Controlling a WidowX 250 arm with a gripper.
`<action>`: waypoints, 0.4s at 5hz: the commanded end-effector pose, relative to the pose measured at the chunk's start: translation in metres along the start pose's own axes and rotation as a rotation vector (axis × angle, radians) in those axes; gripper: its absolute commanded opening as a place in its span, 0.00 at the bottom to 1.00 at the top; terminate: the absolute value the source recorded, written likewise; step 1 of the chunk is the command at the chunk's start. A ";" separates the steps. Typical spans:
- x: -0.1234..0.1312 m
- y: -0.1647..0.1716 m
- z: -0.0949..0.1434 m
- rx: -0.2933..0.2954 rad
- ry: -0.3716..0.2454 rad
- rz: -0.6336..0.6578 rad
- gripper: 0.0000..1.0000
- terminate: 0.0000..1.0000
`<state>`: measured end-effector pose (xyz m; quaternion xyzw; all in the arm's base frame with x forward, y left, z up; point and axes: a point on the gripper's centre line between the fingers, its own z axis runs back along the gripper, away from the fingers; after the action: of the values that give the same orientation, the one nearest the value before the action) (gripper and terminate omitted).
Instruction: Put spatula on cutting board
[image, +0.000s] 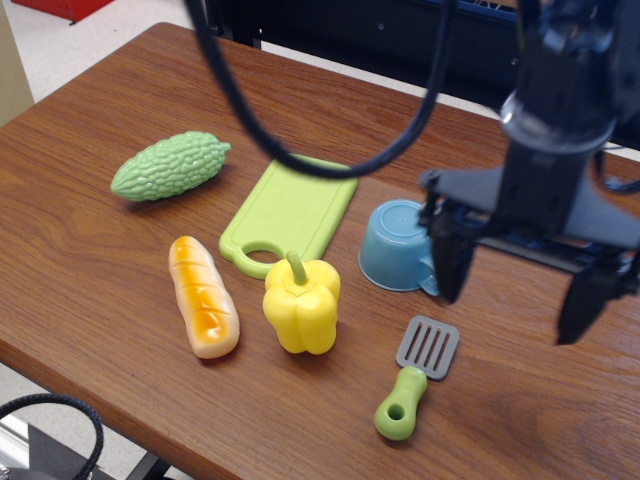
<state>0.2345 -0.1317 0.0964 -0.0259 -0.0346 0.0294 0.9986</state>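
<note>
The spatula (414, 375) lies flat near the table's front edge, its grey slotted head pointing away and its lime-green handle toward me. The light-green cutting board (290, 212) lies flat at mid-table, its handle hole at the near end. My gripper (515, 310) hangs open and empty above the table, to the right of and slightly behind the spatula's head. Its left finger (448, 268) is in front of the blue cup's handle and its right finger (583, 305) is far to the right.
A blue cup (397, 245) stands between board and gripper. A yellow bell pepper (301, 306) sits just in front of the board. A bread loaf (203, 296) and a bumpy green gourd (170, 166) lie to the left. A black cable (300, 150) loops overhead.
</note>
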 end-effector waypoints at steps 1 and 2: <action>-0.018 0.011 -0.014 0.002 -0.079 -0.032 1.00 0.00; -0.028 0.018 -0.022 0.003 -0.082 -0.046 1.00 0.00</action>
<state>0.2038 -0.1200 0.0588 -0.0101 -0.0587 0.0068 0.9982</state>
